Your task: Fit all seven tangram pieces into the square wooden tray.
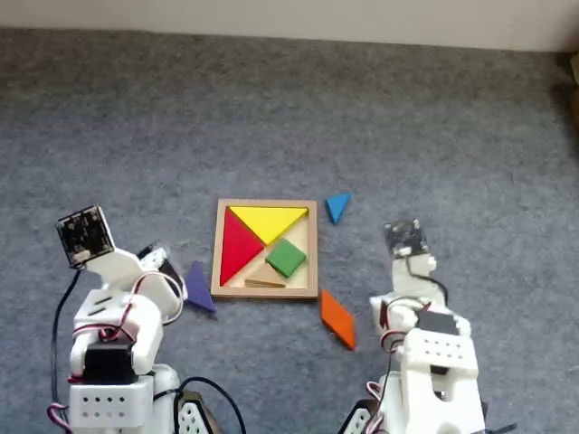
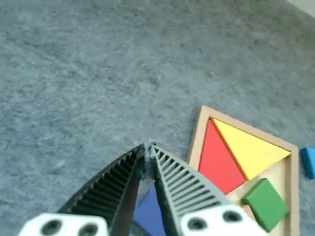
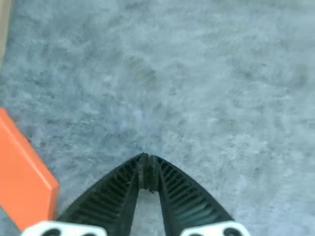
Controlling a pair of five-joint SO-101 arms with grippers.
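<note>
as the purple triangle [image 1: 198,287] off the tray's [image 1: 218,249] left edge looks light and stiff: pinch its edges. left gripper [image 2: 146,147], right gripper [image 3: 146,169]: fingers together.

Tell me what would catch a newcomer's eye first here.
The square wooden tray on the grey carpet stands out, partly filled with a yellow triangle, a red triangle and a green square. Loose pieces lie around it: an orange parallelogram near the right arm, a small blue triangle off its far right corner, a purple triangle beside the left arm.
</note>
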